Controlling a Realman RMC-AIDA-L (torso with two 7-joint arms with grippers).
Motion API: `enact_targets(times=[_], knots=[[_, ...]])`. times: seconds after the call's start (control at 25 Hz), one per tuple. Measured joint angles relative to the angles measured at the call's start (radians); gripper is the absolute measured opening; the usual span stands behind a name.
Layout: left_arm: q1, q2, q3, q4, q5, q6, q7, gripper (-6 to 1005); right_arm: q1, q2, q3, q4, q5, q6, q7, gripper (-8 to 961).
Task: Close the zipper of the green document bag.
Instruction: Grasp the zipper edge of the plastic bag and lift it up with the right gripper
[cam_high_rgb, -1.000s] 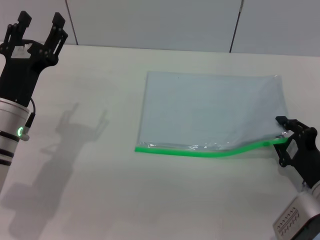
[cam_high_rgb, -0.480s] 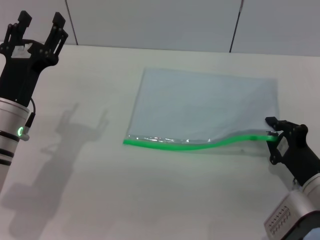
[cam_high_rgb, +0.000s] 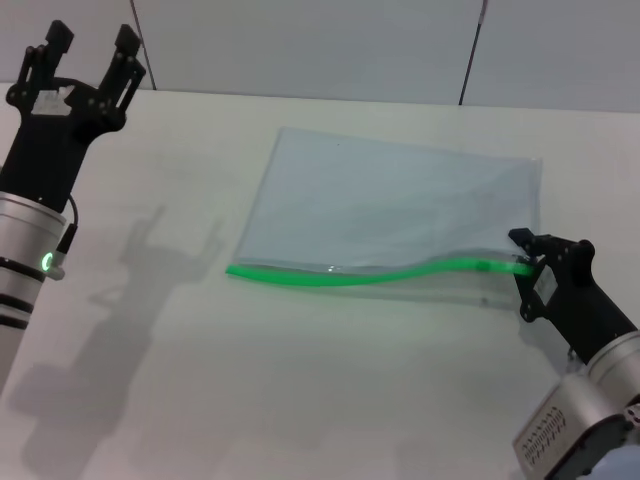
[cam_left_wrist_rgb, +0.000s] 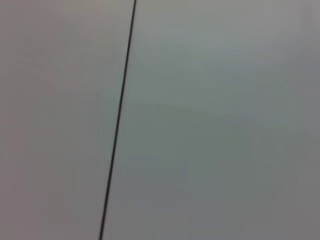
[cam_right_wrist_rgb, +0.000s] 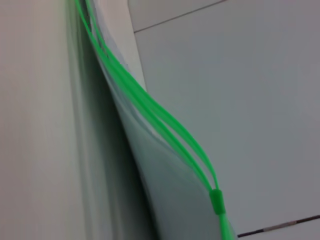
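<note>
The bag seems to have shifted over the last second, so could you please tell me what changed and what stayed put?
The right pincer, gripping the zipper end, moved toward the robot's left and slightly away from it, dragging the whole bag the same way across the table; the near right corner stays lifted. The left pincer, open and raised at far left, barely moved. The zip strips remain parted in the right wrist view.

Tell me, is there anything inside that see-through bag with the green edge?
Nothing shows through the green document bag; it lies on the white table with its near right corner lifted. The right gripper hides the corner it holds at the zipper end.
</note>
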Motion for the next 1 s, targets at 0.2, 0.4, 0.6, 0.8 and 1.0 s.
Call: enact_targets(times=[0.2, 0.4, 0.6, 0.8, 1.0], knots=[[-0.022, 0.000, 0.004, 0.000, 0.038, -0.043, 0.006, 798, 0.023, -0.001, -0.001, -0.015, 0.002, 0.002, 0.005, 47], [-0.058, 0.000, 0.005, 0.000, 0.140, -0.102, 0.057, 798, 0.068, -0.002, 0.008, -0.037, 0.005, 0.029, 0.006, 47], [-0.114, -0.002, 0.033, -0.009, 0.275, -0.190, 0.141, 798, 0.102, -0.003, 0.009, -0.064, 0.005, 0.064, 0.023, 47], [-0.159, -0.005, 0.176, -0.012, 0.302, -0.237, 0.195, 798, 0.132, -0.005, 0.011, -0.071, 0.005, 0.109, 0.045, 47], [-0.179, -0.006, 0.282, -0.047, 0.304, -0.255, 0.287, 797, 0.155, -0.005, 0.015, -0.067, 0.005, 0.115, 0.063, 47]])
